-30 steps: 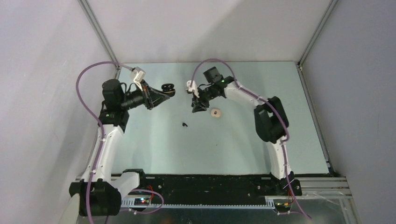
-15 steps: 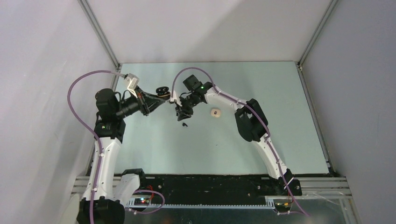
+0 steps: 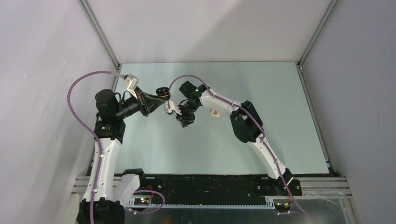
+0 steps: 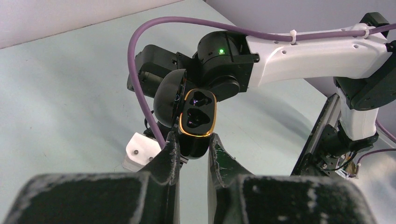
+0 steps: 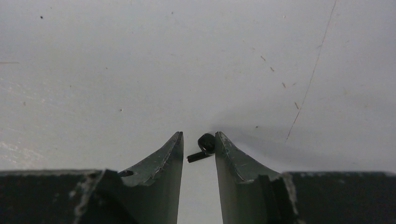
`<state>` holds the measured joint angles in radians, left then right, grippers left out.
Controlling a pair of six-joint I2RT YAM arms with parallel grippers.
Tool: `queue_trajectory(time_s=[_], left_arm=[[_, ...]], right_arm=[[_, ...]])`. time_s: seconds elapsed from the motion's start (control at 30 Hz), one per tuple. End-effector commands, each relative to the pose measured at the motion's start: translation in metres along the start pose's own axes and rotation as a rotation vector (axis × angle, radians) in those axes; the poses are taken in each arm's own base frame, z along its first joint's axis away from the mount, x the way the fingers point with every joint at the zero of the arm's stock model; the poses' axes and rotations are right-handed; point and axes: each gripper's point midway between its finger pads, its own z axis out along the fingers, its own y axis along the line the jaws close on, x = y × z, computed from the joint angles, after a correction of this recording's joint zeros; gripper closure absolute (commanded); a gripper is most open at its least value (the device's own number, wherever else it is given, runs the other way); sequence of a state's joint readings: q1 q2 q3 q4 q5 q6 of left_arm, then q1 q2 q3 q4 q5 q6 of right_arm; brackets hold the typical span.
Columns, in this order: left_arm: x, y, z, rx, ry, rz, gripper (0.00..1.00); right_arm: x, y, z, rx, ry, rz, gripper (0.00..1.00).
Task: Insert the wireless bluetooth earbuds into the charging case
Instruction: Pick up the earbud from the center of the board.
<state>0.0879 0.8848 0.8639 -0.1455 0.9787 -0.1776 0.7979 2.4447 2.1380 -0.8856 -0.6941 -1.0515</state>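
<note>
A: Right gripper (image 5: 199, 139) first: is it grasping anything?
B: Nothing is clamped. Its 2 fingers (image 5: 170, 161) stand a little apart, tips down at the table (image 5: 116, 70). The black earbud (image 5: 206, 143) lies on the table between them. Its round head touches or nearly touches 1 finger. Its short stem points toward the other, with a sliver of table showing in between.
A: And from above?
B: There the right gripper sits low over the table near its middle and hides the earbud. Just beside that arm's forearm a small cream piece (image 3: 215, 113) lies on the table, partly covered by the arm.
A: The left gripper (image 4: 194, 138)?
B: Clenched on the case (image 4: 198, 114), pinching its lower end between both fingers. The case is black with a gold rim. Its lid (image 4: 167, 95) is swung open to one side, and 2 dark wells (image 4: 199, 99) face the wrist camera.
A: Where is it held?
B: Off the table. From above, the case sits near the right wrist but apart from it.
</note>
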Motion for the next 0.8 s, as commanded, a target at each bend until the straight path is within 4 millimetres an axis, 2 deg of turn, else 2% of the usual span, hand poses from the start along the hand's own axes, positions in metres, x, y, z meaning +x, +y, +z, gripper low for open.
queue_trajectory(time_s=[0.0, 0.27, 0.77], left_arm=[[-0.005, -0.005, -0.004, 0.001, -0.02, 0.017, 1.0], [-0.004, -0.006, -0.005, 0.002, -0.022, 0.018, 1.0], [0.0, -0.006, -0.005, 0.004, -0.021, 0.015, 1.0]], right_arm=[[-0.002, -0.008, -0.005, 0.027, 0.035, -0.038, 0.65], [0.003, -0.018, -0.002, 0.063, 0.062, -0.022, 0.65], [0.007, -0.009, 0.006, 0.031, 0.103, -0.052, 0.67]])
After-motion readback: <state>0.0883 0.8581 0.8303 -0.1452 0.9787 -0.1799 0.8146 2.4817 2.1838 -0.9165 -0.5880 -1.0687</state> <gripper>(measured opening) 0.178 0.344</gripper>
